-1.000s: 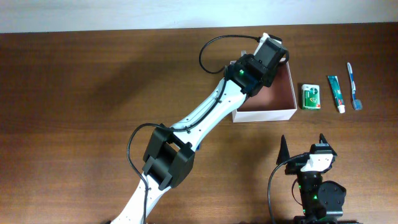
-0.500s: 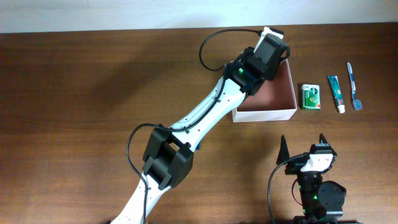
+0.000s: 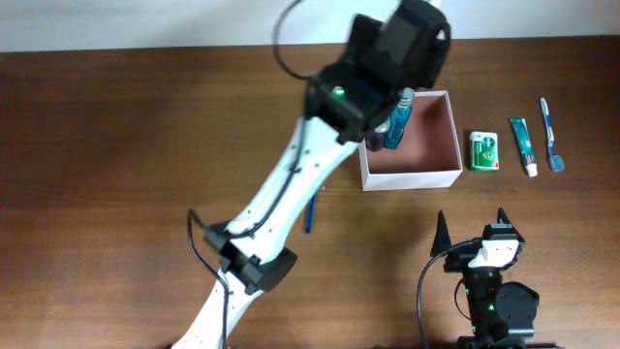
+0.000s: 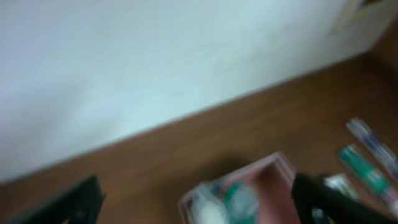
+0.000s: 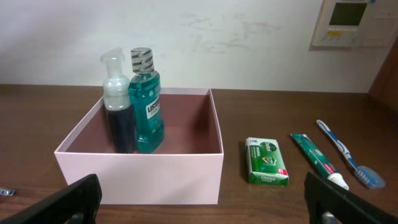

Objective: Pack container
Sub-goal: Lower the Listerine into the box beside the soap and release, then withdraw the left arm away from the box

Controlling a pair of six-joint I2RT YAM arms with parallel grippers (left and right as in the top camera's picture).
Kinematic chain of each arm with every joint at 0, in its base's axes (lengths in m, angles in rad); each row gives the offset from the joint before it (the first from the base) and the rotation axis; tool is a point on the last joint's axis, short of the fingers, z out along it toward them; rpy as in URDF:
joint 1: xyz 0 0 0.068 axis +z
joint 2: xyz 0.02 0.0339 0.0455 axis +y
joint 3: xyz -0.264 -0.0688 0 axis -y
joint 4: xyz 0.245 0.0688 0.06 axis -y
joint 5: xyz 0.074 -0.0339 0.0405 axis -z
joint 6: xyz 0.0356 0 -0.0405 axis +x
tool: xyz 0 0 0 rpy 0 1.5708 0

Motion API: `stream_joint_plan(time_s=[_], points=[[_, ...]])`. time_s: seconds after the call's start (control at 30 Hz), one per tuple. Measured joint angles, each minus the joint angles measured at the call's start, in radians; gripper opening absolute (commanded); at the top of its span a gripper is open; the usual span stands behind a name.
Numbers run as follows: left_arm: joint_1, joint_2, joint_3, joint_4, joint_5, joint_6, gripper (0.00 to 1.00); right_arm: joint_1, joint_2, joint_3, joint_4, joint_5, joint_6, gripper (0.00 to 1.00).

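Note:
The container (image 3: 412, 178), a white-walled box with a reddish-brown inside, stands just right of the table's centre. At its left side stand a teal mouthwash bottle (image 3: 397, 121) and a dark pump bottle (image 3: 373, 136); the right wrist view shows the mouthwash bottle (image 5: 146, 106) and the pump bottle (image 5: 119, 115) upright. My left gripper (image 4: 199, 202) hangs high above the box, open, nothing between its fingers; its view is blurred. My right gripper (image 5: 205, 205) rests open near the table's front edge, facing the container's wall (image 5: 140, 174).
Right of the box lie a green soap box (image 3: 484, 150), a toothpaste tube (image 3: 524, 145) and a toothbrush (image 3: 550, 134) in a row. A blue razor (image 3: 310, 211) lies on the table under the left arm. A wall runs behind the table.
My left gripper has opened and the left arm has lifted up and away from the container. The two bottles inside now show. The right arm has not moved.

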Motion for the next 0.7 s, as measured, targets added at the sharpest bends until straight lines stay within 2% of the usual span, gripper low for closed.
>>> stream_joint_plan(time_s=[0.07,0.27,0.5,0.7], points=[[0.027,-0.005,0.077,-0.140,-0.040,-0.001,0.99,0.000,0.000,0.000,0.000,0.000,0.001,0.99],[0.122,-0.029,0.093,-0.530,-0.082,-0.087,0.99,0.000,0.000,0.000,0.000,0.000,0.001,0.99],[0.200,-0.029,0.080,-0.549,0.113,-0.079,0.99,0.000,0.000,0.000,0.000,0.000,0.001,0.99],[0.255,-0.029,0.080,-0.549,0.136,-0.075,0.99,0.000,0.000,0.000,0.000,0.000,0.001,0.99]])
